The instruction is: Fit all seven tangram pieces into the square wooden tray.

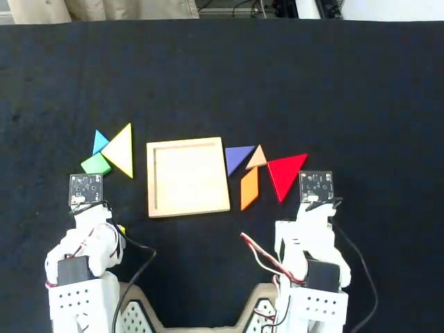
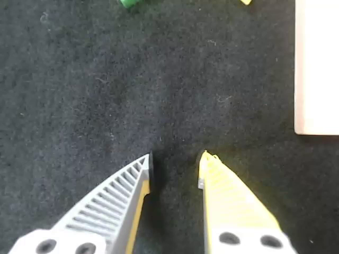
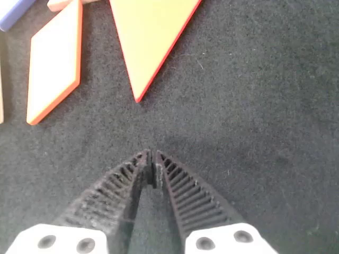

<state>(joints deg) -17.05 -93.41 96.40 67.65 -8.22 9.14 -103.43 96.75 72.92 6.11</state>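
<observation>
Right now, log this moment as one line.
square wooden tray: holds nothing | left gripper: open above black cloth | right gripper: shut, near red triangle piece

A dark, felt-like cloth covers the tabletop (image 1: 277, 83) from edge to edge, its nap fuzzy and matte. Up close, small pale threads of lint (image 2: 222, 98) lie scattered on it. Beyond the tabletop's far edge, near the far left corner, hangs a beige fabric (image 1: 104, 8) in soft folds. Past the middle of that far edge runs a tangle of dark cables (image 1: 257, 7), and towards the far right corner sits a plain white surface (image 1: 395, 8).
</observation>
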